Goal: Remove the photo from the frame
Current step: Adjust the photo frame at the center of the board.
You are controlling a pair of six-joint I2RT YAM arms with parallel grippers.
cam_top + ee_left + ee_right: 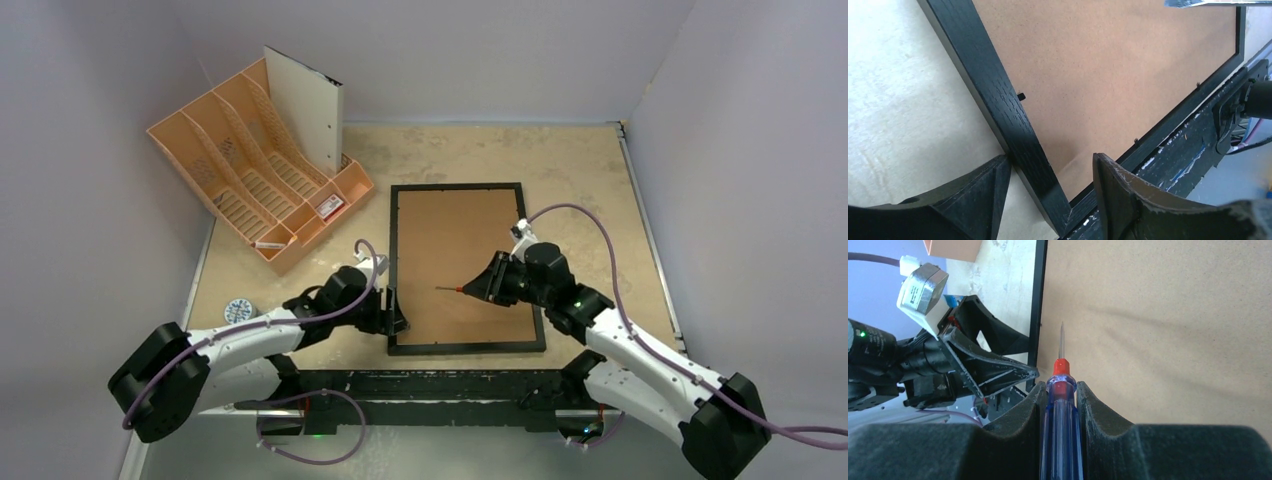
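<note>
Frame point(1013, 115) straddled by open left claw point(1050, 160); right claw point(1059, 387) grips screwdriver point(1060, 440).

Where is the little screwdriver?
Top view: the screwdriver is clamped in the right gripper, over the brown back of the frame, tip pointing toward the left gripper.

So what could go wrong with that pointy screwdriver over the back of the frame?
The screwdriver points its thin tip across the brown backing board. It could slip and scratch or poke the board instead of catching a small black tab. The left fingers straddle one rail of the frame with a gap, so a push might slide it.
</note>
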